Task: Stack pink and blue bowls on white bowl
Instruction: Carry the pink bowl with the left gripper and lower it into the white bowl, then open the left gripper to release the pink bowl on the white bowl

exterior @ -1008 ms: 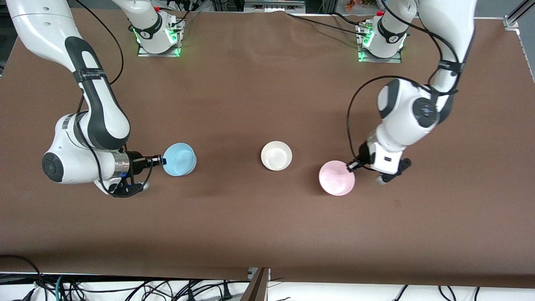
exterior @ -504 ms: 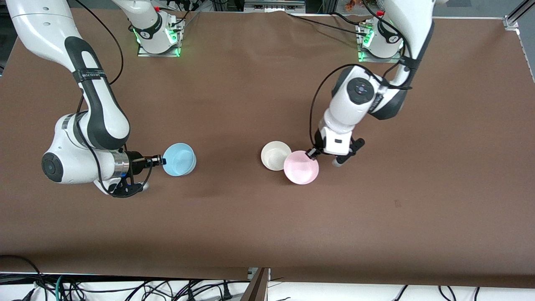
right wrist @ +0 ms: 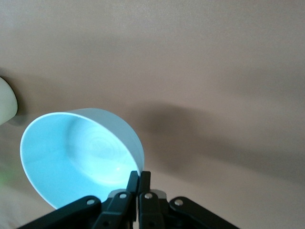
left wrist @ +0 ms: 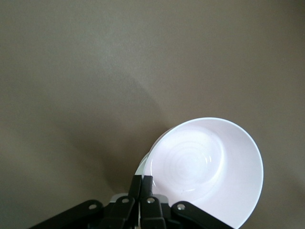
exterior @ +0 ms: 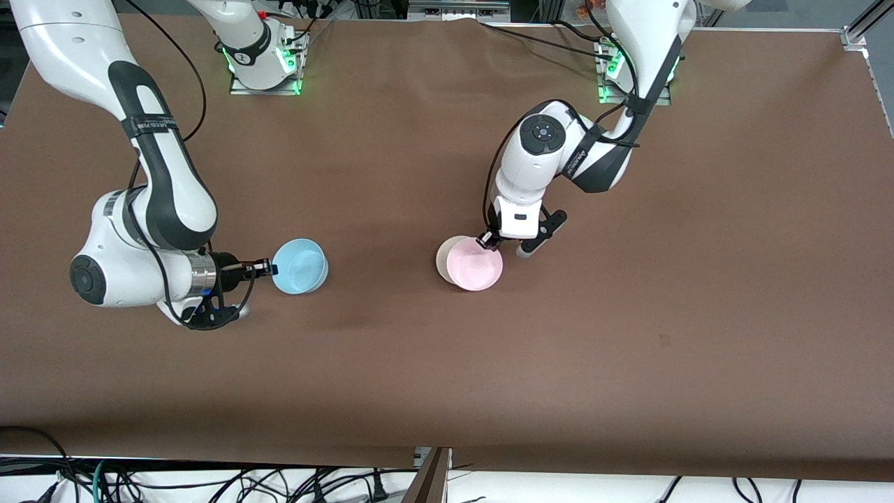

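Note:
My left gripper (exterior: 487, 242) is shut on the rim of the pale pink bowl (exterior: 475, 268) and holds it over the white bowl (exterior: 441, 257). Only a sliver of the white bowl's rim shows, on the side toward the right arm's end. In the left wrist view the fingers (left wrist: 147, 183) pinch the pink bowl's (left wrist: 205, 171) rim. My right gripper (exterior: 265, 267) is shut on the rim of the light blue bowl (exterior: 300, 266) and holds it tilted, low over the table toward the right arm's end. The right wrist view shows that gripper (right wrist: 138, 179) pinching the blue bowl's (right wrist: 76, 155) wall.
The brown table (exterior: 447, 363) is bare around the bowls. The arm bases (exterior: 264, 63) stand along the edge farthest from the front camera. Cables hang below the nearest edge.
My left gripper has carried the pink bowl from the left arm's end of the table to over the white bowl, covering most of it. The right arm and blue bowl have not moved.

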You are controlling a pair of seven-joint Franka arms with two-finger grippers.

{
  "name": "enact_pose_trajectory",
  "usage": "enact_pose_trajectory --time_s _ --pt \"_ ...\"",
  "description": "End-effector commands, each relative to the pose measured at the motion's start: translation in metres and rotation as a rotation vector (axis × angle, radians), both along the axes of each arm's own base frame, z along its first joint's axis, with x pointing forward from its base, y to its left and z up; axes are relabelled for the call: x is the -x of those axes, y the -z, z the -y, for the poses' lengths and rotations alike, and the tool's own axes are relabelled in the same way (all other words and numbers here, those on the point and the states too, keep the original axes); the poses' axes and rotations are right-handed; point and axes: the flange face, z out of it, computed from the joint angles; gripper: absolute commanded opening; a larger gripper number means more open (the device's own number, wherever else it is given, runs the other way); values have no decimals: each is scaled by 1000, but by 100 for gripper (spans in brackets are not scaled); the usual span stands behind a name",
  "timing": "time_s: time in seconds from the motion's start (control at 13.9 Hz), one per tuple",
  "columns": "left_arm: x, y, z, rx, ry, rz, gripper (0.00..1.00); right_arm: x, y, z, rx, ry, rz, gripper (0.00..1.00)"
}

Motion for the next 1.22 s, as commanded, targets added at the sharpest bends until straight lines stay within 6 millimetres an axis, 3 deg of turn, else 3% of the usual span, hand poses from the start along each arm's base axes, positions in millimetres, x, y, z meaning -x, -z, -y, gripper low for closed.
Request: enact_pose_trajectory --time_s 0.0,0.58,1.15 --pt "3 -3 9 -6 -16 18 0 1 -8 -2 -11 8 -8 0" --pt "20 3 27 9 -60 4 0 1 -8 -1 -11 8 -7 0" --pt "33 16 28 6 -53 -4 0 2 -8 -6 -8 11 -11 0"
